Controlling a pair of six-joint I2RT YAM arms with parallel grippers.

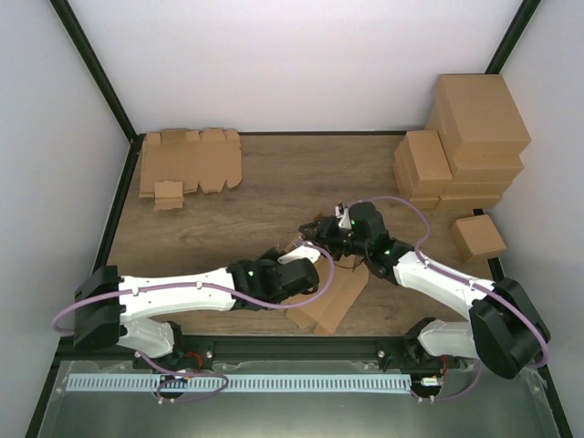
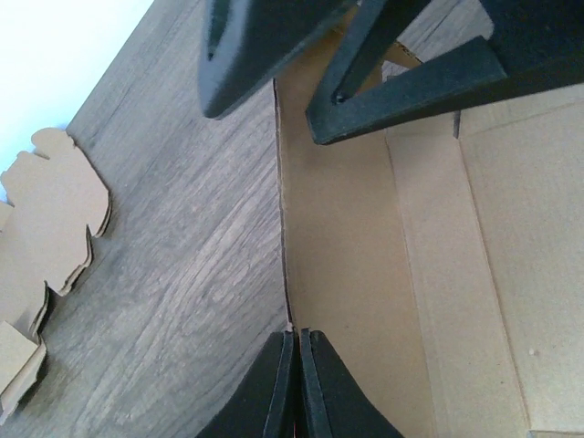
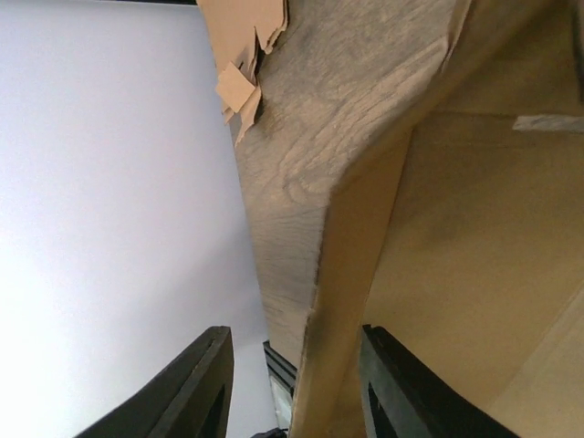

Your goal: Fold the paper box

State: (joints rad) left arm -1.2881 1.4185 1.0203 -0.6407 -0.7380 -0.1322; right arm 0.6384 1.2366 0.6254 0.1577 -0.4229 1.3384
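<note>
While your left gripper [image 2: 297, 339] clamps the paper box [image 2: 347, 237], squeezing with your parted right gripper [image 3: 294, 333] at twelve o'clock may buckle it.

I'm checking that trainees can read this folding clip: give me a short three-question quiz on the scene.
1. True or false: the left pincer is shut on an edge of the paper box.
2. Where on the table does the stack of flat cardboard blanks lie? A far left; B far right; C beside the arm bases.
3. Fill in: the right pincer straddles a raised panel, its jaws standing ___.
Key: 1 true; 2 A; 3 apart.
</note>
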